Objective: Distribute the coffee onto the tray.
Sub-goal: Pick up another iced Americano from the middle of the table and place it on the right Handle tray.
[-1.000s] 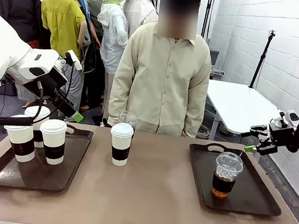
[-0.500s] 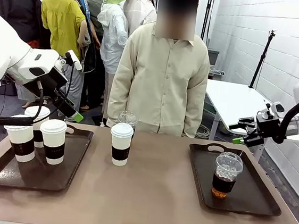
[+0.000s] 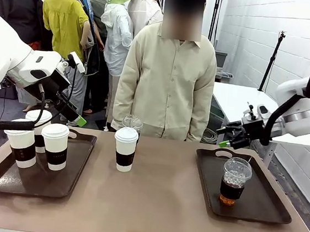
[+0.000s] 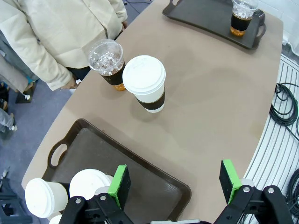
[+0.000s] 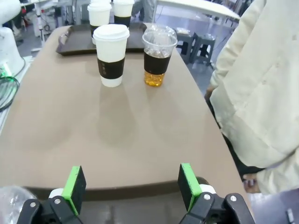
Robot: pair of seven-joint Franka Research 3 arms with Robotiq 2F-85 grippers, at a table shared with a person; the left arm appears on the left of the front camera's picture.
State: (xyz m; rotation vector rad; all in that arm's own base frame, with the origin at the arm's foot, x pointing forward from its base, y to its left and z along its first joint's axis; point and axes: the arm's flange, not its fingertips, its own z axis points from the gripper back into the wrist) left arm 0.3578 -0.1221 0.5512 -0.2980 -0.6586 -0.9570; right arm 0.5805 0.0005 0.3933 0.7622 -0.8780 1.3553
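Front view faces across the tabletop (image 3: 156,205) toward its far edge. Wrist views look in from opposite ends, sharing the central white cup (image 4: 145,83).

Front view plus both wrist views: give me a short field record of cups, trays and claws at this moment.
left tray: three white lidded cups with brown sleeves
table centre: white cup with clear dome-lidded cup just behind it, on neither tray
right tray: one clear cup of amber drink
left claw: open, empty, above the left tray
right claw: open, empty, in the air by the right tray's far end
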